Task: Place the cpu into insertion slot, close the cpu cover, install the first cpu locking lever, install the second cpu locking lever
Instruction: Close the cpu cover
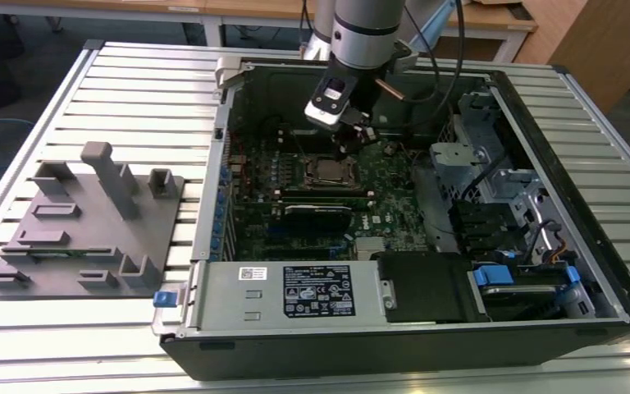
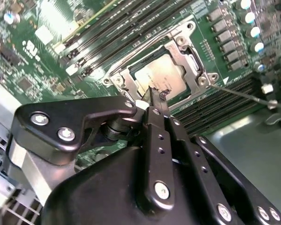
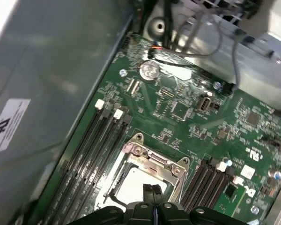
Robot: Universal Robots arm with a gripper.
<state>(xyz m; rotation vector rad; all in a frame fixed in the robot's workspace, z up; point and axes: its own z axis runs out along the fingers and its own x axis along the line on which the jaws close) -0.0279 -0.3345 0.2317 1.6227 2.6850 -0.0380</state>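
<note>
Two jaws of my gripper (image 2: pixel 155 94) are clenching together on nothing; the cpu (image 2: pixel 164 75) is sitting just beneath them, framed by the cpu cover (image 2: pixel 196 75).

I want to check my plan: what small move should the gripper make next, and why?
Probably shift the shut gripper sideways toward the locking lever. The cpu already lies under the cpu cover, which looks lowered, yet that lever juts free over the memory slots.
</note>
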